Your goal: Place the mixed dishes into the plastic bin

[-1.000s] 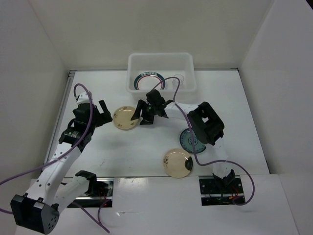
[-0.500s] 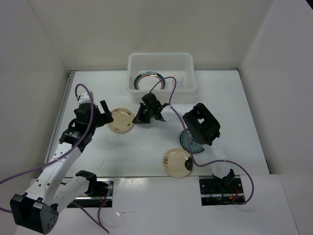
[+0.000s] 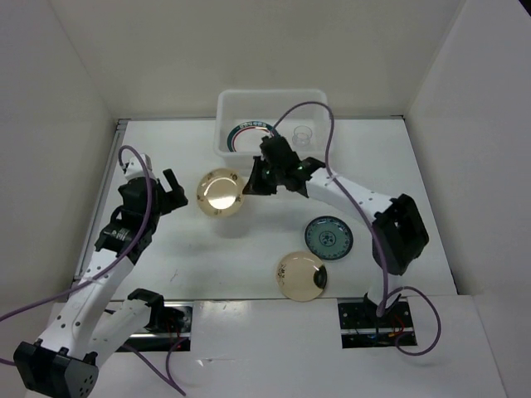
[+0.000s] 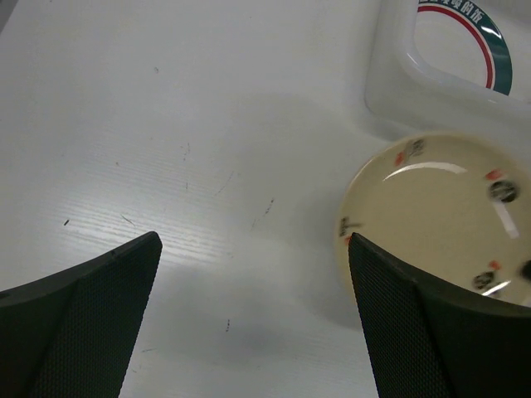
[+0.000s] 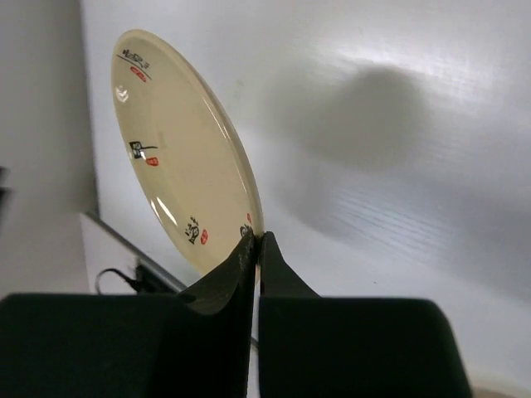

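Observation:
My right gripper (image 3: 249, 184) is shut on the right rim of a cream plate (image 3: 221, 193), held tilted above the table just in front of the plastic bin (image 3: 274, 93). In the right wrist view the fingertips (image 5: 249, 245) pinch the edge of that plate (image 5: 178, 149). Inside the bin lie a white plate with a green and red rim (image 3: 251, 135) and a clear glass cup (image 3: 303, 134). A teal patterned plate (image 3: 328, 237) and a second cream plate (image 3: 301, 274) lie on the table. My left gripper (image 3: 170, 192) stands open, left of the held plate (image 4: 431, 215).
The left wrist view shows my left gripper (image 4: 253, 323) well above the white table, with the cream plate at the right and the bin's near wall (image 4: 390, 91) at the upper right. White walls close the table in on the left, back and right.
My right gripper has shut on the cream plate's rim and lifted it, tilted, toward the bin as the arm stretched out. The left gripper has stayed nearly in place.

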